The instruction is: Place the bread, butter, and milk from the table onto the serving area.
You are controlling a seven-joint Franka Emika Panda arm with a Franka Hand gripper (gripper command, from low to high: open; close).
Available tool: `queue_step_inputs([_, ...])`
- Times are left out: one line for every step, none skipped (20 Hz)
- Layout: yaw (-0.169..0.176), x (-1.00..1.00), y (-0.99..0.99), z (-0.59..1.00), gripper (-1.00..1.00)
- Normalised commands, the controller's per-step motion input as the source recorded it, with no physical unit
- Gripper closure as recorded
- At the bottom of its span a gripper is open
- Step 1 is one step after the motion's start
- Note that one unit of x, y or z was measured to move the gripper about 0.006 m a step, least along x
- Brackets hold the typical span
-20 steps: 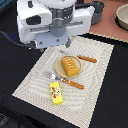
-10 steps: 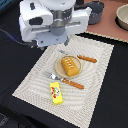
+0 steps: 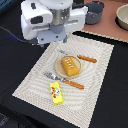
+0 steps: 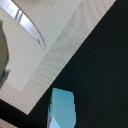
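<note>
The bread (image 3: 71,66), a golden-orange loaf, lies on the round tan plate (image 3: 60,70) in the middle of the cream striped placemat (image 3: 95,95). The butter (image 3: 57,93), a yellow box with a red mark, lies on the placemat near its front edge. The milk (image 4: 62,113), a pale blue-and-white carton, shows only in the wrist view, on the black table beside the placemat's edge (image 4: 60,45). In the exterior view the arm's white body (image 3: 52,20) hides the milk. The gripper's fingers show only in part.
A knife (image 3: 88,59) and a fork (image 3: 65,81) with orange handles flank the plate. A pinkish-brown board (image 3: 111,27) with a grey pot (image 3: 93,11) and a bowl (image 3: 123,16) stands at the back on the exterior view's right.
</note>
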Motion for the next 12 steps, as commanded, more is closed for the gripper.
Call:
queue_step_inputs([0.025, -0.79, 0.47, -0.27, -1.00])
queue_step_inputs([0.024, -0.79, 0.47, -0.27, -1.00])
queue_step_inputs([0.024, -0.79, 0.46, -0.26, -1.00])
queue_step_inputs([0.025, -0.79, 0.46, -0.27, -1.00])
queue_step_inputs([0.025, -0.80, 0.47, -0.27, -1.00])
queue_step_inputs([0.025, -0.80, 0.46, -0.27, -1.00])
queue_step_inputs([0.025, -0.81, 0.46, -0.28, -1.00])
queue_step_inputs([0.026, -0.81, 0.46, -0.28, -1.00])
queue_step_inputs([0.028, -0.81, 0.45, -0.28, -1.00])
queue_step_inputs([0.028, -0.81, 0.45, -0.29, -1.00])
queue_step_inputs([0.029, -0.81, 0.45, -0.28, -1.00])
queue_step_inputs([0.030, -0.81, 0.45, -0.27, -1.00])
